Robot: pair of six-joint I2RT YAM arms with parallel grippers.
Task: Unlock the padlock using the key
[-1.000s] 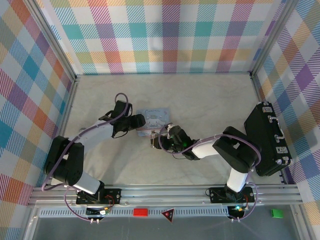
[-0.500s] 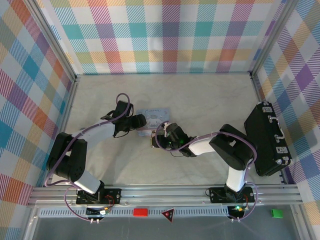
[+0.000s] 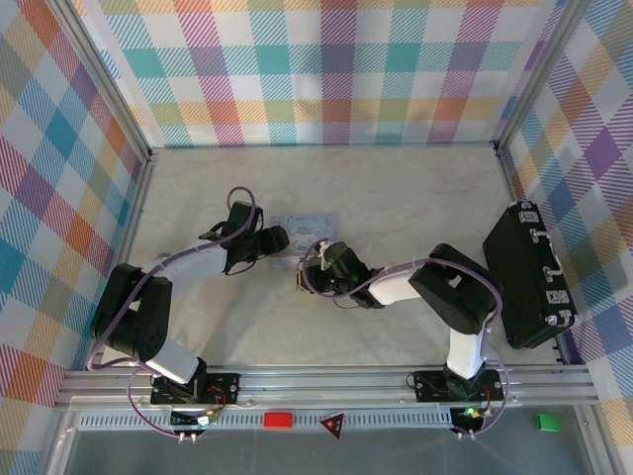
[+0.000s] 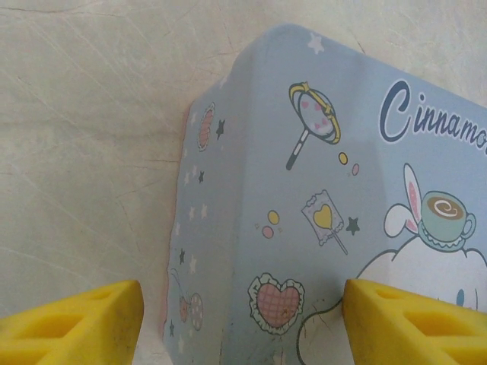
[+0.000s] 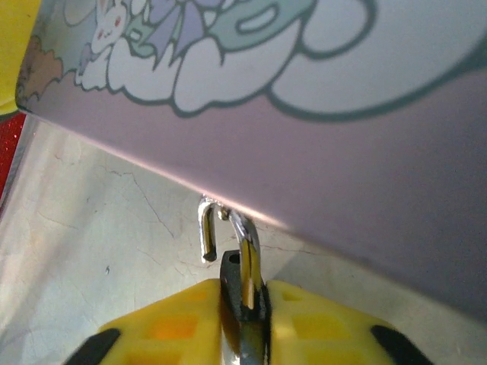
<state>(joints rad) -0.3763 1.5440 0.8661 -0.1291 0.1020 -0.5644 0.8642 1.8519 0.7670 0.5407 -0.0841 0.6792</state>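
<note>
Pale marbled table (image 3: 396, 198) with fine crack-like veins, pastel blue cartoon-printed tin (image 3: 309, 228) lying flat near its middle, black hard case (image 3: 529, 272) at its right edge, well apart from the tin

The left arm (image 3: 188, 262) and right arm (image 3: 401, 287) bend inward, wrists nearly meeting mid-table. The left gripper (image 4: 243, 308) gapes wide; the right gripper (image 5: 243, 304) is pinched tight on the padlock (image 5: 247, 255).
</note>
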